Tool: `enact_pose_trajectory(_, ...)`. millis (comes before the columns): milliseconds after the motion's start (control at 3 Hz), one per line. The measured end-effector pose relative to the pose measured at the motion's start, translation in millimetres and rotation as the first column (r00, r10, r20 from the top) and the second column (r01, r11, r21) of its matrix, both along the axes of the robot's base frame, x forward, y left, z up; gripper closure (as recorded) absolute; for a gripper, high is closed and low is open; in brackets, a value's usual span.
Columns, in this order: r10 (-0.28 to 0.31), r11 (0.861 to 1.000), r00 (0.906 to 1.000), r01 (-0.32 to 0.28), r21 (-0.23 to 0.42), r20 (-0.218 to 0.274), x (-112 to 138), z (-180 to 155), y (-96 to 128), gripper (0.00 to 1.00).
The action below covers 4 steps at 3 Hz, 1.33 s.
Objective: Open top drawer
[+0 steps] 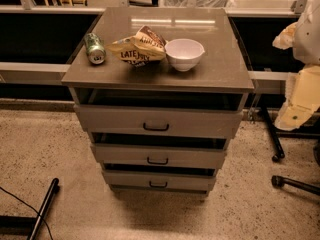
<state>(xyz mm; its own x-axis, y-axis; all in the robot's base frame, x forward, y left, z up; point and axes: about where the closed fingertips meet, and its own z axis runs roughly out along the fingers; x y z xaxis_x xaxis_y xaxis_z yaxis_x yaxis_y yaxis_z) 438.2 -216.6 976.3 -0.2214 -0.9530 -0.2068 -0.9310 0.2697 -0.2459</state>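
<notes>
The top drawer (157, 120) is the widest grey front of three, just under the cabinet top (220, 69). Its small dark bar handle (156, 127) sits mid-front. A dark gap shows between the drawer front and the cabinet top. Two narrower-looking drawers (158, 156) (158, 180) lie below it, with like handles. My arm, white and pale yellow, hangs at the right edge, and my gripper (294, 115) is at its lower end. It is right of the cabinet, higher than the top drawer, apart from it and from the handle.
On the cabinet top lie a green can (94, 48) on its side, a chip bag (137, 47) and a white bowl (184, 53). Dark wheeled legs (274, 134) stand on the floor at the right. A black bar (44, 206) and a cable lie at the lower left.
</notes>
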Motion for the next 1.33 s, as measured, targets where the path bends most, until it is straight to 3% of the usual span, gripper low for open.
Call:
enact_pose_trajectory(333,0.001,1.0,1.0,-0.001,0.0,0.0,0.0,-0.1,0.1,0.0)
enact_pose_trajectory(667,0.067,0.998,0.9972,-0.068,-0.016,-0.033,2.6,-15.6,12.5,0.0)
enact_pose_trajectory(1000,0.097,0.994,0.9894,-0.09,0.068,-0.108,2.3,-99.6,49.4,0.0)
enact_pose_trajectory(1333,0.15,0.986,0.9725,-0.133,0.101,-0.178,-6.7,-187.1,69.2,0.0)
